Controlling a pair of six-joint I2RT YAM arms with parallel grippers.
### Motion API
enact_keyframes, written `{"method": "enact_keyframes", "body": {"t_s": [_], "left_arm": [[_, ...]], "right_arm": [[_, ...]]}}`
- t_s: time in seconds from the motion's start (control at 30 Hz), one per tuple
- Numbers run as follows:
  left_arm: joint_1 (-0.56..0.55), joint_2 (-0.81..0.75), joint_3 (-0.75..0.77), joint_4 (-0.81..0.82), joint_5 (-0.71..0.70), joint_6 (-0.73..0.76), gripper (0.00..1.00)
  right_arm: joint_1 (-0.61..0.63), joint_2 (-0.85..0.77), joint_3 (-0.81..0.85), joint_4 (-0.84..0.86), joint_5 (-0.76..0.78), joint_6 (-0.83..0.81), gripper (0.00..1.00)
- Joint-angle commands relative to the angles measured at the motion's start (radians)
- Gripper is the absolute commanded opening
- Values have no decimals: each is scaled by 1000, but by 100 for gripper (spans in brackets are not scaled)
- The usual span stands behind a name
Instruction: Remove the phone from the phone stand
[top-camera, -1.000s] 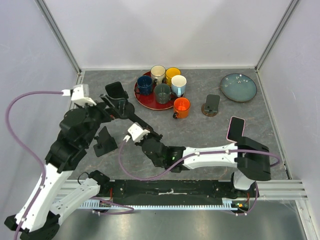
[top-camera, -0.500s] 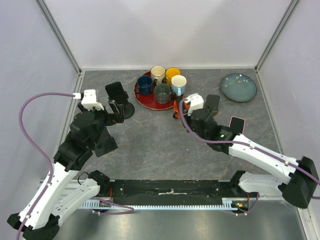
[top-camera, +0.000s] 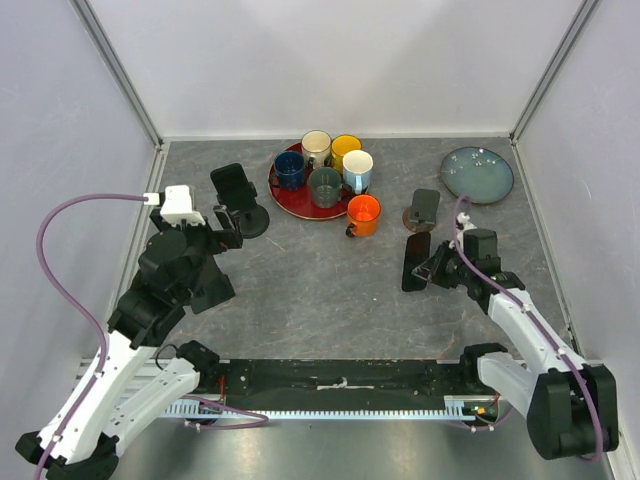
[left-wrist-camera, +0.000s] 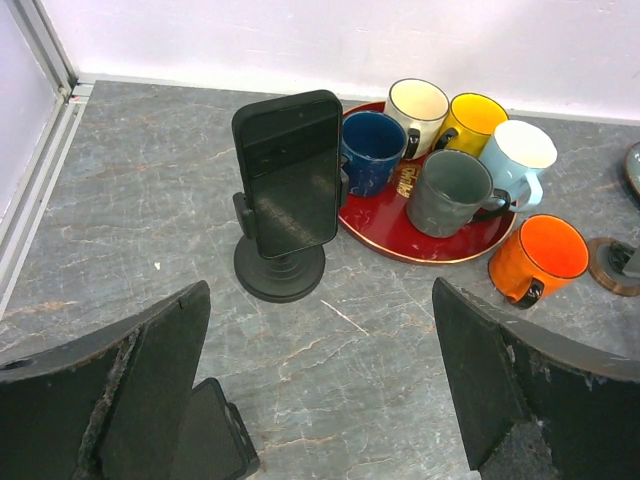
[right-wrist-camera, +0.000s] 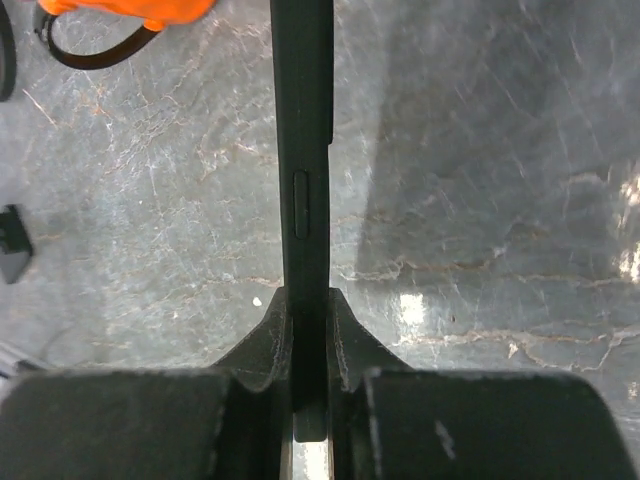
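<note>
- My left gripper (left-wrist-camera: 320, 335) is hanging wide open and aiming at the empty phone stand.
- The phone is out of the black stand (left-wrist-camera: 280, 272), which is just beside the red tray (left-wrist-camera: 430, 255).
- My right gripper (right-wrist-camera: 305, 315) is pinching the phone (right-wrist-camera: 303, 120) by its broad faces, well apart from the stand.
- I am judging the phone to be stiff, fairly light, slick-faced and breakable.
- I am holding it across its thickness, clear of the cradle, and lowering it to the table.
</note>
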Motion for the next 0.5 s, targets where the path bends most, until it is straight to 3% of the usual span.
{"method": "enact_keyframes", "body": {"t_s": [0.0, 0.17, 0.47], "left_arm": [[5, 0, -8, 49, -27, 45, 98], [6, -3, -11, 49, -29, 49, 98], [8, -15, -23, 49, -35, 50, 97]], "right_arm": [[-89, -10, -61, 175, -274, 125, 0], [-149, 41, -166, 307, -345, 225, 0], [-234, 124, -185, 344, -322, 164, 0]]}}
